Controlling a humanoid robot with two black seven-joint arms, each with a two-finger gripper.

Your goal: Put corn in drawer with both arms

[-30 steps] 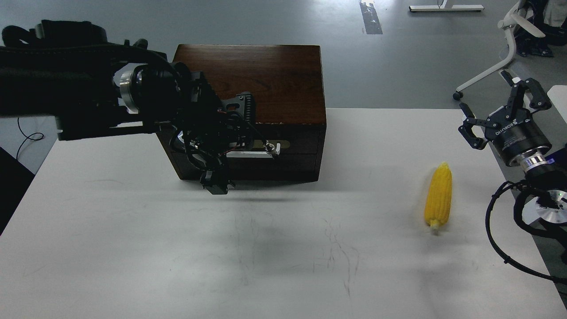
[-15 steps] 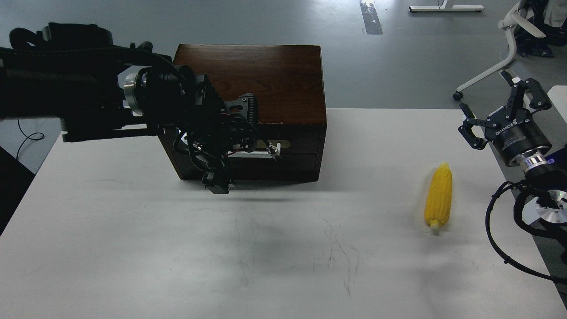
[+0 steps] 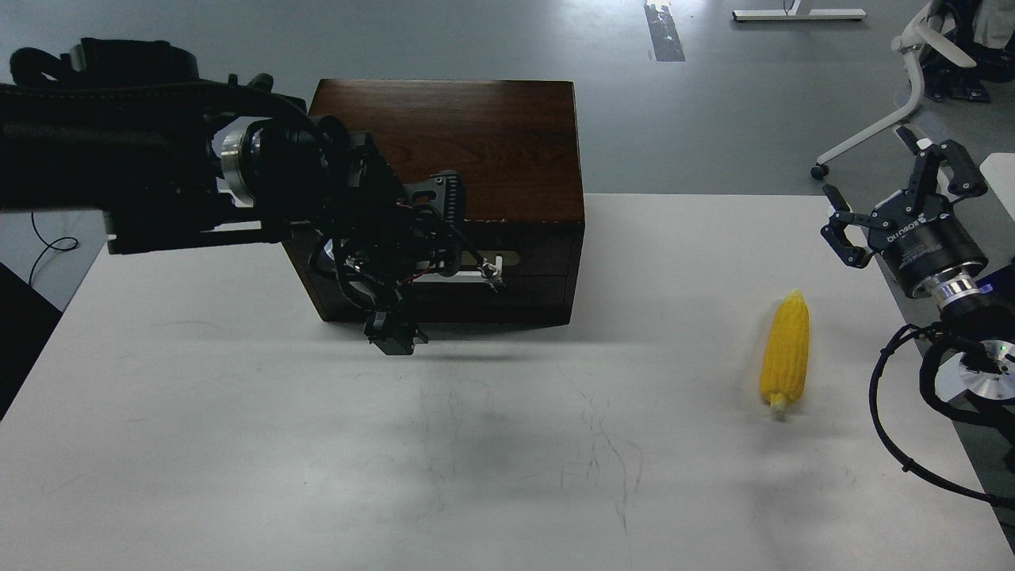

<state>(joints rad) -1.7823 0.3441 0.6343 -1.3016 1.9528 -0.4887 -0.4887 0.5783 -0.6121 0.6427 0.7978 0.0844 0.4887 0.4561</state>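
The left gripper (image 3: 420, 262) sits in the left-centre of the frame, pressed up against the front of the dark wooden box (image 3: 452, 143); one ribbed finger shows above the handle and another dark part hangs below near the table, but wiring and the dark body hide whether the fingers clamp anything, so I cannot tell its state. Just beside it, the white bar handle (image 3: 464, 275) of the drawer (image 3: 507, 262) pokes out to the right of the gripper, and the drawer front looks flush with the box. At the right edge, the right gripper (image 3: 900, 198) hovers off the table with its claw fingers spread wide, holding nothing. The corn (image 3: 785, 351) lies on the white table (image 3: 317, 460) at the lower right, below that gripper and well apart from the box, tapered tip pointing up-frame.
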